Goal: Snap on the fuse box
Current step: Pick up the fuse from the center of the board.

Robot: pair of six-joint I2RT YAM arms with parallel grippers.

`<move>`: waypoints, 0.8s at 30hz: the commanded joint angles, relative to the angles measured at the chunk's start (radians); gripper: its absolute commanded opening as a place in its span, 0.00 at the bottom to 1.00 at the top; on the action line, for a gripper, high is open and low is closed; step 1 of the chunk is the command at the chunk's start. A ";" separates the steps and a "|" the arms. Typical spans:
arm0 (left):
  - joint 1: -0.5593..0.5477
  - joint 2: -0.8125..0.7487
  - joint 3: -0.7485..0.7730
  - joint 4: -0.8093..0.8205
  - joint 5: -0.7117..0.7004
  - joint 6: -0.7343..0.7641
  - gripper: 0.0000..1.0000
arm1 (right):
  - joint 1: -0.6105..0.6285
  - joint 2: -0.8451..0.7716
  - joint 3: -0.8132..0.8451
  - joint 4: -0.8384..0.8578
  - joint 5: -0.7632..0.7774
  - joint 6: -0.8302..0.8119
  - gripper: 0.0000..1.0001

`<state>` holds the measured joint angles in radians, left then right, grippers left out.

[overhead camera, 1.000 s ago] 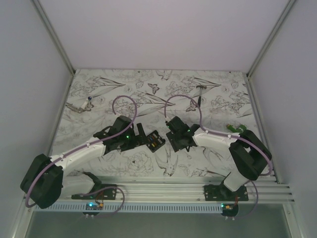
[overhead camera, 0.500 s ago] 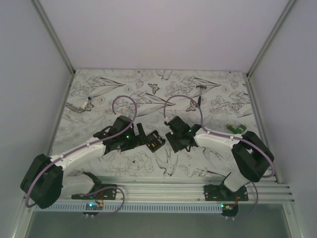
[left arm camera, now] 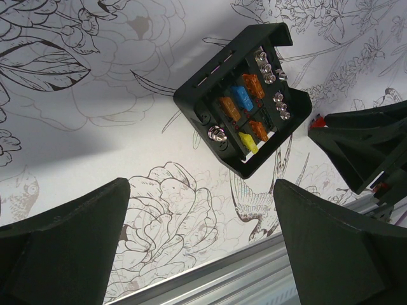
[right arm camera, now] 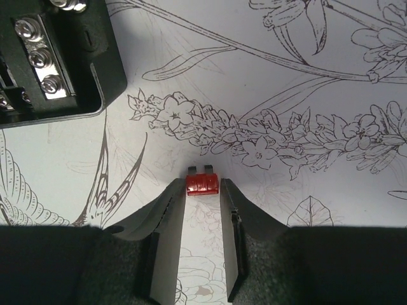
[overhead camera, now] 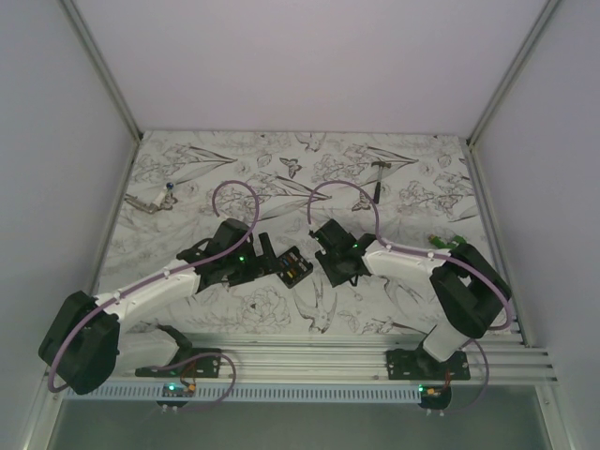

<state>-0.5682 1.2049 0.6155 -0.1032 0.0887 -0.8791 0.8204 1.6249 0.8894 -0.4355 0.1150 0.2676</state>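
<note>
The fuse box [overhead camera: 293, 266], a squarish black plastic tray with orange, blue and yellow blade fuses and shiny metal screws, lies tilted mid-worktop [overhead camera: 281, 159] on a matte white sheet printed with line-drawn flowers and birds. The left gripper [left arm camera: 200, 190] hovers just left of it, jaws spread wide. The right gripper [right arm camera: 202, 192], just right, has its jaws closing around a small red fuse [right arm camera: 202, 184].
</note>
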 commanded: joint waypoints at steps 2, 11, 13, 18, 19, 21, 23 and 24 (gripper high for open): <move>0.006 -0.013 -0.013 -0.011 0.018 -0.006 1.00 | 0.004 0.019 0.018 -0.020 0.028 -0.010 0.31; 0.007 -0.015 -0.009 -0.005 0.036 -0.021 1.00 | 0.006 -0.015 -0.007 -0.022 0.039 -0.020 0.24; 0.007 -0.016 -0.002 0.001 0.049 -0.025 0.99 | 0.007 -0.042 -0.015 -0.004 0.026 -0.030 0.23; 0.006 -0.016 0.023 0.020 0.079 -0.030 0.97 | 0.006 -0.131 -0.035 0.066 -0.044 -0.070 0.22; 0.007 -0.013 0.030 0.026 0.086 -0.032 0.95 | 0.008 -0.147 -0.041 0.082 -0.065 -0.079 0.22; 0.007 -0.004 0.039 0.046 0.104 -0.042 0.92 | 0.007 -0.179 -0.050 0.122 -0.093 -0.093 0.22; 0.007 0.010 0.050 0.070 0.128 -0.054 0.87 | 0.007 -0.206 -0.058 0.155 -0.123 -0.107 0.22; 0.007 0.018 0.058 0.081 0.141 -0.057 0.84 | 0.007 -0.215 -0.062 0.177 -0.136 -0.114 0.22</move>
<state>-0.5682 1.2053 0.6273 -0.0780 0.1677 -0.9112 0.8207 1.4643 0.8364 -0.3691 0.0544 0.1997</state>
